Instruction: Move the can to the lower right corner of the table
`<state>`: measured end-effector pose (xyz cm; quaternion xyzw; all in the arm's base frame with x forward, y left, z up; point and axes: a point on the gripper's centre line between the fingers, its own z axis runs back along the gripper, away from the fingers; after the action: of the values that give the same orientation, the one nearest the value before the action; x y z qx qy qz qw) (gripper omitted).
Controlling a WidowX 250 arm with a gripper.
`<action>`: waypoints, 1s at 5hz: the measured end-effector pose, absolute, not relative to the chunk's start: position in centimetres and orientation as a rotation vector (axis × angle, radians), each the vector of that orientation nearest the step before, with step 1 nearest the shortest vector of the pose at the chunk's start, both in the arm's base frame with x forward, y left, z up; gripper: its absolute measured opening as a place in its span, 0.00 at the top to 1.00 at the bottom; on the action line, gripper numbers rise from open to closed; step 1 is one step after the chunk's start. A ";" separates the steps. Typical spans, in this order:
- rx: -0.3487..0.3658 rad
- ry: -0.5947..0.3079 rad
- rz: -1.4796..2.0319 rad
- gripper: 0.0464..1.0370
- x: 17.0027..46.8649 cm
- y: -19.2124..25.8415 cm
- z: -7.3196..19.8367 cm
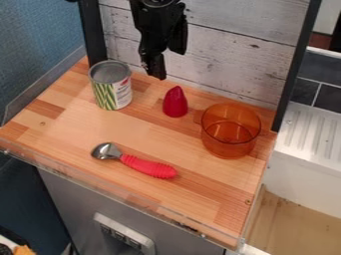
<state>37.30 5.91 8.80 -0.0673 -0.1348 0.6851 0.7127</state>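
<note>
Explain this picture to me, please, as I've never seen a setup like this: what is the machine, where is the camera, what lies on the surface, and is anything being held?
The black machine coming in from the top edge is a robot arm. Its two-fingered pincer hangs near the back of the wooden table, open and holding nothing.

There is one picture, from a fixed camera looking down at a slant.

Toward the back left stands a can with a green-striped label, the thing to be moved to the lower right corner. Right of it is a small red cone-shaped piece, then a see-through orange pot. In front lies a metal spoon with a ribbed red handle.
</note>
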 end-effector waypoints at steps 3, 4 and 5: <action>0.016 -0.427 1.594 0.04 36.2 10.5 8.9; 0.047 -0.424 1.616 0.04 35.4 13.9 9.8; 0.110 -0.379 1.620 0.04 35.4 17.6 8.8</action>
<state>35.39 17.57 8.78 0.0487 -0.1682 0.7195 0.6721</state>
